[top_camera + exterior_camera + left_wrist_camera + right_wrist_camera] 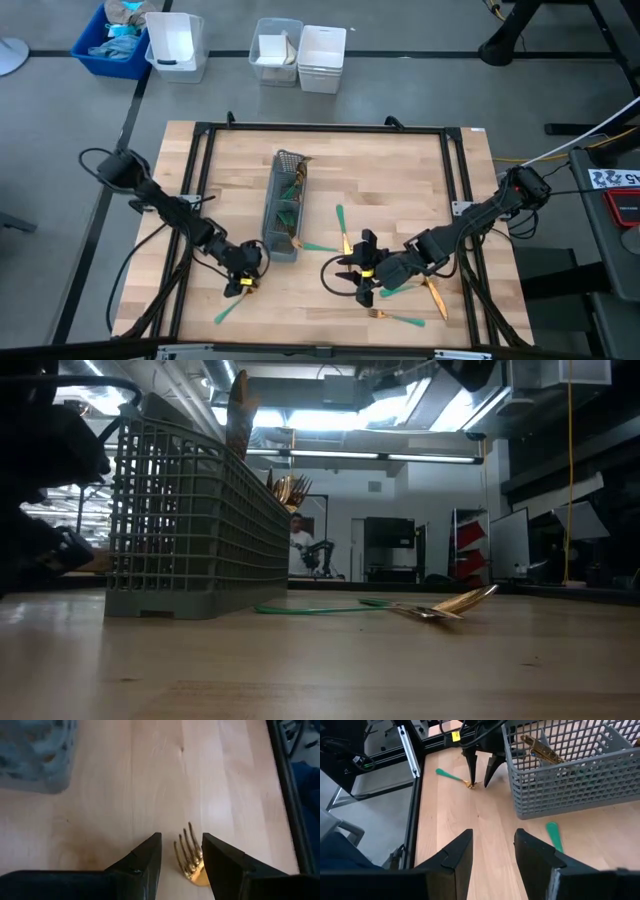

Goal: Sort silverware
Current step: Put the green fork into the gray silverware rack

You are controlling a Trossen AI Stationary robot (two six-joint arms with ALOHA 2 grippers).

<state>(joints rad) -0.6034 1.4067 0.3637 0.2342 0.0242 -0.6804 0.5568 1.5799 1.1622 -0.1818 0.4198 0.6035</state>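
Pale wooden tabletop [400, 180] fills my overhead camera, boxed in by a black metal frame [320, 128], with white and blue bins on the floor beyond it. Near the middle stands the grey mesh caddy [283, 205], and I can see a few gold heads poking out of its compartments.

My left tool [243, 280] is down low near the front edge, just beside the caddy's near end. Its fingers are spread apart, one on each side of the gold head of a fork [192, 862] that lies flat on the wood; the fork's teal handle [447, 774] trails away from the caddy. From what I see, the fingers straddle the fork without pinching it.

My right tool [362, 280] hovers right of centre, also near the front edge, pointing across towards the caddy and the left arm. Its fingers are released and hold nothing.

More silverware lies loose on the wood around the right arm. One teal handle [340, 218] lies between the caddy and the right tool, and another piece [318, 246] rests just beside the caddy's near end. A fork [398, 319] lies near the front edge and a gold knife [435, 297] sits beside the right arm. From tabletop height I see a gold spoon [450, 603] lying next to the caddy's base.
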